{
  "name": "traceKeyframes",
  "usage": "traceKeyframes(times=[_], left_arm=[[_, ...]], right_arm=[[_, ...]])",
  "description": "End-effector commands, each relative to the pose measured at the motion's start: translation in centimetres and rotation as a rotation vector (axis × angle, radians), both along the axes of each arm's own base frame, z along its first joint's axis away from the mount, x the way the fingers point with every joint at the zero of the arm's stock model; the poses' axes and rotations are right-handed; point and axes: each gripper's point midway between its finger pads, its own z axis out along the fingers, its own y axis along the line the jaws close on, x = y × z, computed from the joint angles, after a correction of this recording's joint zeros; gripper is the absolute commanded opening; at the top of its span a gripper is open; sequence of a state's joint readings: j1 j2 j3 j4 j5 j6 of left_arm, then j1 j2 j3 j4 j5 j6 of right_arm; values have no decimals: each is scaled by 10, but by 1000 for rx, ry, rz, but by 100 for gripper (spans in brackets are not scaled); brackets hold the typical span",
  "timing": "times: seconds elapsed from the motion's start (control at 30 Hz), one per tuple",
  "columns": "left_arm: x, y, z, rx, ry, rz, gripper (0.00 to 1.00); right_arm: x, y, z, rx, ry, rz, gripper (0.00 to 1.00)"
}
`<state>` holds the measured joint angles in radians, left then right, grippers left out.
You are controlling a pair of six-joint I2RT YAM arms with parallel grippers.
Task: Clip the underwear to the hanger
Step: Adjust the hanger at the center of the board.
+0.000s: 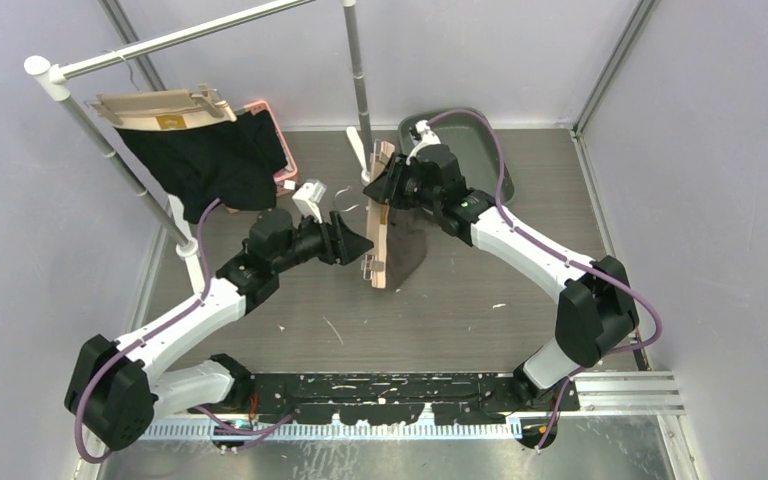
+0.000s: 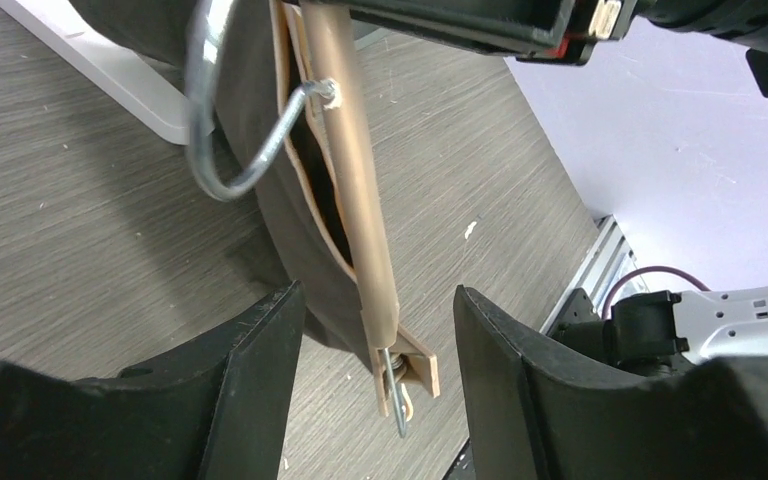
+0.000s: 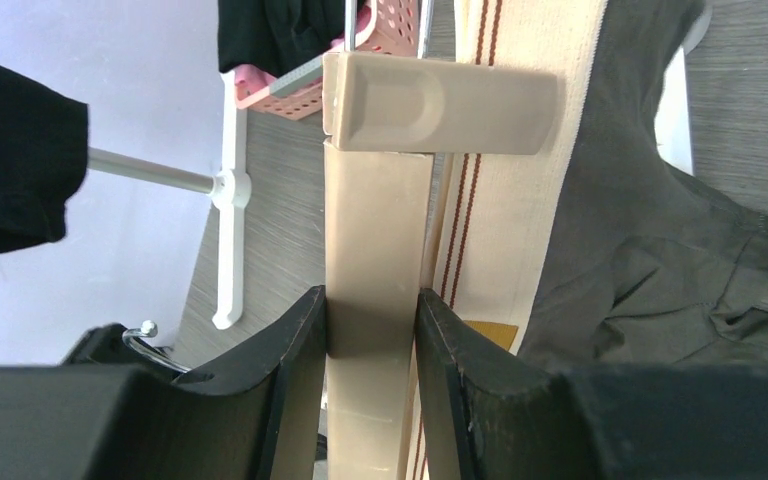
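My right gripper (image 3: 372, 330) is shut on the tan hanger (image 3: 378, 230) and holds it roughly level above the table (image 1: 380, 215). Dark grey underwear (image 3: 650, 250) with a cream waistband (image 3: 500, 200) hangs against the hanger, also in the top view (image 1: 410, 250). My left gripper (image 2: 375, 350) is open. Its jaws stand either side of the hanger's near end clip (image 2: 410, 370) without touching it. The hanger's metal hook (image 2: 250, 150) shows at the upper left of the left wrist view.
A second hanger with black underwear (image 1: 200, 160) hangs on the white rack rail (image 1: 170, 40) at back left. A pink basket (image 1: 275, 135) and a dark bin (image 1: 475, 130) stand at the back. A rack pole (image 1: 358, 70) rises behind the hanger.
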<state>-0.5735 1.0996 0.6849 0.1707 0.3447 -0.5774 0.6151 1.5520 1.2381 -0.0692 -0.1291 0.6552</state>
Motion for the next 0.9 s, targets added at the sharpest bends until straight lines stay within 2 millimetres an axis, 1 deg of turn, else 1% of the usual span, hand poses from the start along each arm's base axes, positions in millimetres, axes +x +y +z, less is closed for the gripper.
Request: traceKeyframes(times=[0.0, 0.17, 0.37, 0.5, 0.57, 0.7, 0.77, 0.87], left_arm=[[15, -6, 31, -26, -138, 55, 57], [19, -11, 30, -27, -147, 67, 56], [24, -8, 34, -24, -170, 110, 52], [27, -7, 36, -25, -177, 124, 45], [27, -9, 36, -25, -176, 121, 39], [25, -14, 37, -23, -174, 105, 31], [23, -17, 36, -21, -170, 94, 31], [20, -23, 35, -17, -162, 79, 34]], right_arm=[[5, 10, 54, 174, -75, -13, 39], [2, 13, 60, 229, -65, -4, 39], [-2, 13, 63, 238, -64, 8, 39], [-5, 11, 63, 243, -61, 9, 40], [-6, 9, 64, 250, -61, 10, 40], [-6, 4, 68, 268, -68, -1, 40], [-7, 3, 70, 273, -71, 1, 40], [-8, 1, 72, 283, -75, -1, 40]])
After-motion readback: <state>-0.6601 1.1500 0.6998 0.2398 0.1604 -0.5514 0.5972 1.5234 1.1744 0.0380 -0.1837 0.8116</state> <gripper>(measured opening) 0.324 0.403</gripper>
